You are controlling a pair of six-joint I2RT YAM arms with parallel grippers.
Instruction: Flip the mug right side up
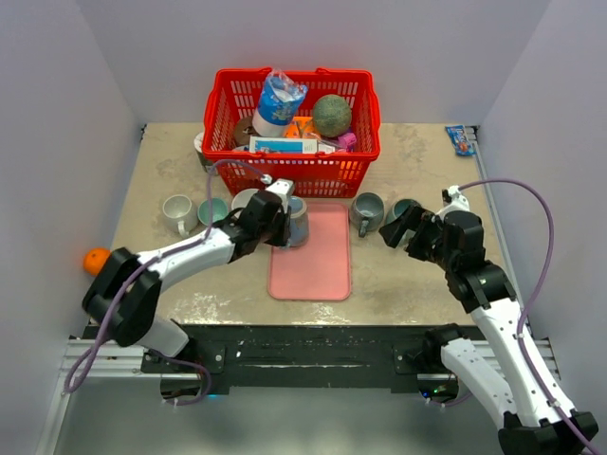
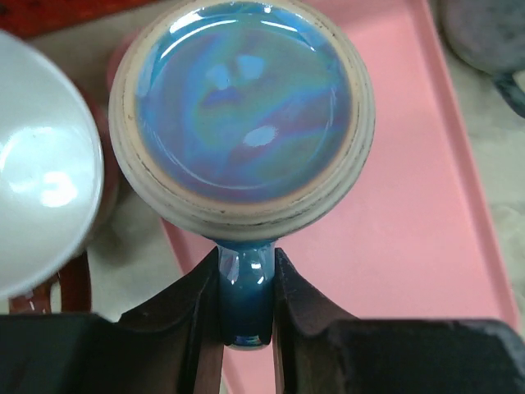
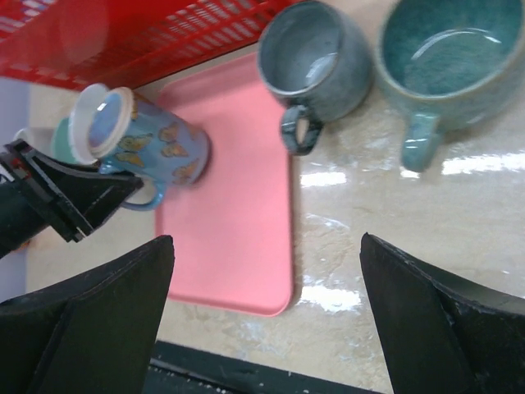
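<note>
Glazed ceramic, judged slippery and breakable: the mug (image 2: 246, 107) is clamped at its handle (image 2: 246, 300) by the left pincer (image 2: 246, 258).

No writing can be read; print on the bottle (image 1: 278, 102), the box (image 1: 283, 146) and the blue packet (image 1: 462, 139) is too small.

Plain pale walls (image 1: 57, 114) close in the beige, mottled table (image 1: 398, 280) at 9, 12 and 3 o'clock. A black rail (image 1: 313, 353) on a metal frame runs along its edge at 6 o'clock. Soft white glare patches lie on the glossy tabletop.
</note>
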